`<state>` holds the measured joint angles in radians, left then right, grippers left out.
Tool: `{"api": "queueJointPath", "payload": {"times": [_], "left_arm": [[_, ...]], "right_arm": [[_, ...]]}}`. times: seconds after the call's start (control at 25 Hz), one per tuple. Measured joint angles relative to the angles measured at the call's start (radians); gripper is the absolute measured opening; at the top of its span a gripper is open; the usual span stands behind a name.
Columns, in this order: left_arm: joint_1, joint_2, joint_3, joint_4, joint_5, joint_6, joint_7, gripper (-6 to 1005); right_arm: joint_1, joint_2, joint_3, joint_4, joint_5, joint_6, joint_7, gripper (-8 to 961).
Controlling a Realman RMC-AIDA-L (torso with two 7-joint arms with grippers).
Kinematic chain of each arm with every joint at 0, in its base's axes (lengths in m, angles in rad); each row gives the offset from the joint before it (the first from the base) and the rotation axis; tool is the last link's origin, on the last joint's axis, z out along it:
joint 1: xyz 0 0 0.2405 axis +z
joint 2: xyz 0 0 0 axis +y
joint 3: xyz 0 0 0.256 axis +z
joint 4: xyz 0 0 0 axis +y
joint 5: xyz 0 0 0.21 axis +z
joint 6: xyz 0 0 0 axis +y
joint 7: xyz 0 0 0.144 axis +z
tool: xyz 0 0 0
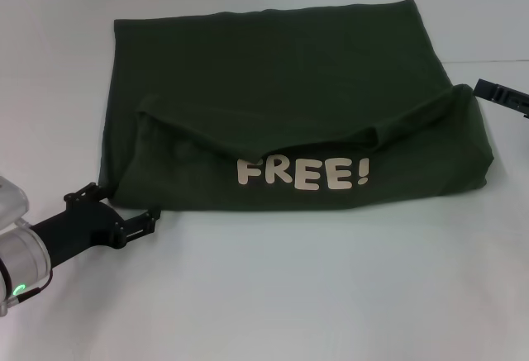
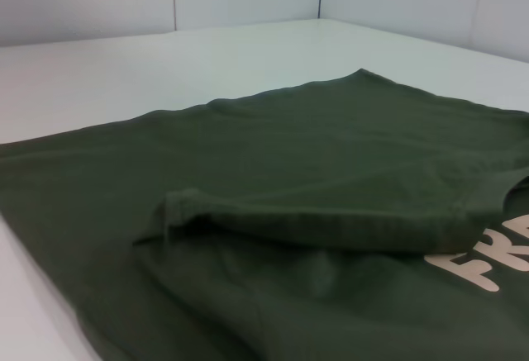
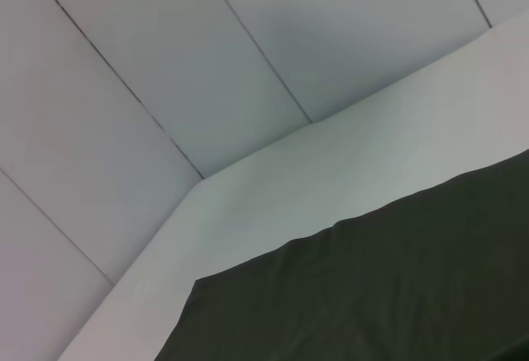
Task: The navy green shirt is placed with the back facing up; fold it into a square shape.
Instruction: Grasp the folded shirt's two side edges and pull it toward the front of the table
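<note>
Olive shirt (image 1: 273,72) lies on the white desk (image 1: 331,295) in the head view, near part folded over, "FREE!" (image 1: 302,173) showing. Left end effector (image 1: 136,227) touches its near left corner, fingers apart. Right end effector (image 1: 502,94) is at the right edge; its state I cannot tell. Left wrist view shows the fold (image 2: 331,229). Right wrist view shows only shirt, desk and white walls.

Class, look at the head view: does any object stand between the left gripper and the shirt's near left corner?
Nothing visible does. The left gripper sits at the near left corner of the large dark olive-green fabric shirt, on bare white table.
</note>
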<state>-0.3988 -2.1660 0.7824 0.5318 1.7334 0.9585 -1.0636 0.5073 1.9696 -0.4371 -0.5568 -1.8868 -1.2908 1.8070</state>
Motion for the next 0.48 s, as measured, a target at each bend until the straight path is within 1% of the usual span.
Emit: {"api": "queueJointPath", "payload": {"times": [0.28,0.48], "left_arm": [[0.0,0.001,0.003,0.004,0.0,0.005,-0.006,785],[0.0,0.003,0.003,0.008,0.001,0.0,-0.019,555]], "right_arm": [[0.0,0.0,0.0,0.0,0.0,0.002,0.0,811],[0.0,0.0,0.0,0.0,-0.001,0.002,0.0,810]]}}
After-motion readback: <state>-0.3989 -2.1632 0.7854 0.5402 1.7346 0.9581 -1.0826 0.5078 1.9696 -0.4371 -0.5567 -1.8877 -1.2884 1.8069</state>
